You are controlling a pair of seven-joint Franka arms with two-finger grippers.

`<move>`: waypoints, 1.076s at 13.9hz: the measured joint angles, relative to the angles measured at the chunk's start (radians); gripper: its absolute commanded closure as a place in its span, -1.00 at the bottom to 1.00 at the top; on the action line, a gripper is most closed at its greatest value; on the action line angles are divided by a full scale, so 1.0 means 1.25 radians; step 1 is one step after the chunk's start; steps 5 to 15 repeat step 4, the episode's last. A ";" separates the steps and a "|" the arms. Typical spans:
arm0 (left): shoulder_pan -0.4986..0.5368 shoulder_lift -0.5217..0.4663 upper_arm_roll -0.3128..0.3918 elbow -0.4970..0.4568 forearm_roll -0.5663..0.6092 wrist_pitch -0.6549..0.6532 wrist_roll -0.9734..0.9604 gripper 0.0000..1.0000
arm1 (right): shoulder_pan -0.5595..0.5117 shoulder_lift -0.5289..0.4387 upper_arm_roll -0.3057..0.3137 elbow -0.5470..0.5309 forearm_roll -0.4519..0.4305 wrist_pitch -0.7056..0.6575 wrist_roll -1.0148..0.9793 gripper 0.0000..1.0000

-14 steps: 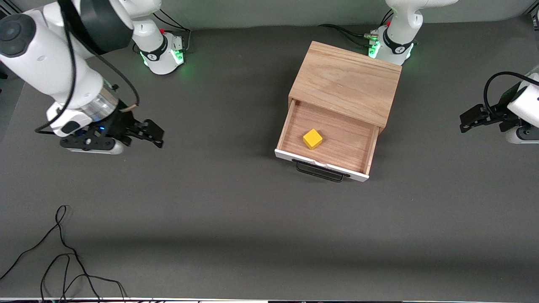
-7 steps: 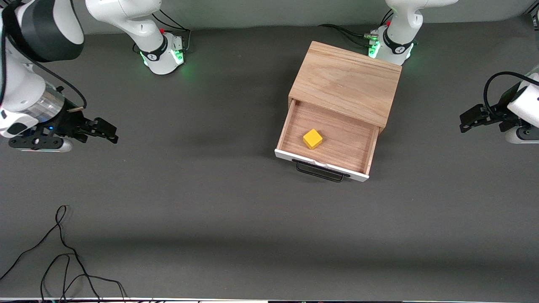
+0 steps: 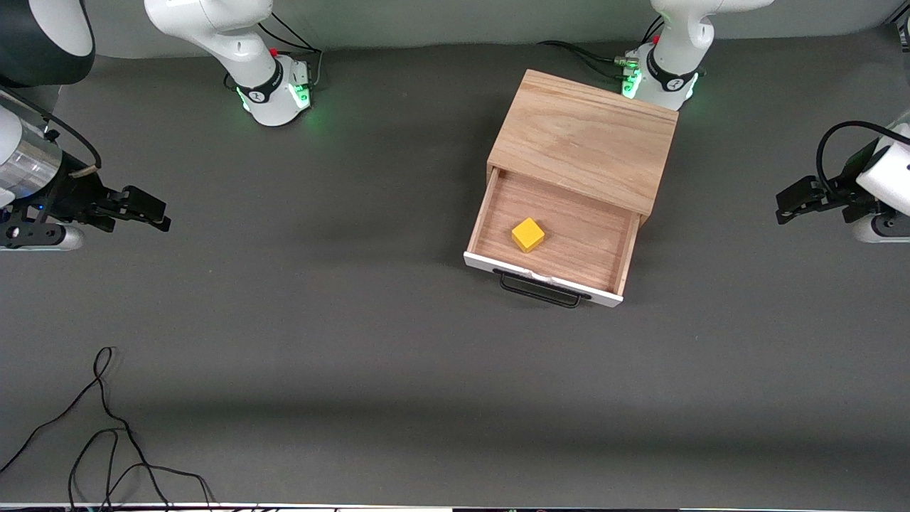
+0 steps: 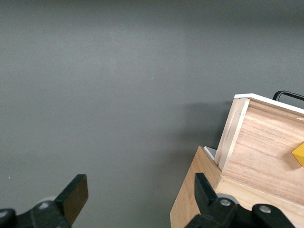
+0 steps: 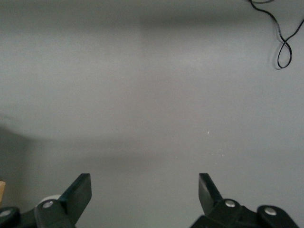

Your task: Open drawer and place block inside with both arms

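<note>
— Front view first: what lies closest to that camera?

— A loose black cable (image 3: 106,434) sprawled on the dark grey table (image 3: 370,355), toward the right arm's end. Farther back comes the drawer (image 3: 561,231), pulled out of its light oak cabinet (image 3: 586,139), white front panel and black wire handle (image 3: 540,293) facing the camera.

— And the block?

— The yellow block (image 3: 527,235) sits on the drawer floor, nearer the white panel than the cabinet, touching no wall that I can see. In the left wrist view only a corner of the block (image 4: 299,155) peeks in past the drawer's side wall (image 4: 259,152).

— The hands?

— The right gripper (image 3: 146,211) hangs over bare table at its own end, well apart from the cabinet, fingers (image 5: 78,192) spread wide with nothing between them. The left gripper (image 3: 793,203) waits over the table at the other end, beside the cabinet but clear of it, its fingers (image 4: 76,195) likewise parted and empty.

— Farthest back?

— The two arm bases (image 3: 274,89), glowing green, the left one just beside the cabinet.
</note>
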 measured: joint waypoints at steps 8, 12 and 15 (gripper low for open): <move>0.000 0.000 0.000 0.000 -0.001 0.000 0.000 -1.00 | -0.001 0.011 0.000 0.000 0.000 0.000 -0.008 -1.00; 0.000 0.000 0.000 0.000 -0.001 0.000 0.000 -1.00 | -0.001 0.011 0.000 0.000 0.000 0.000 -0.008 -1.00; 0.000 0.000 0.000 0.000 -0.001 0.000 0.000 -1.00 | -0.001 0.011 0.000 0.000 0.000 0.000 -0.008 -1.00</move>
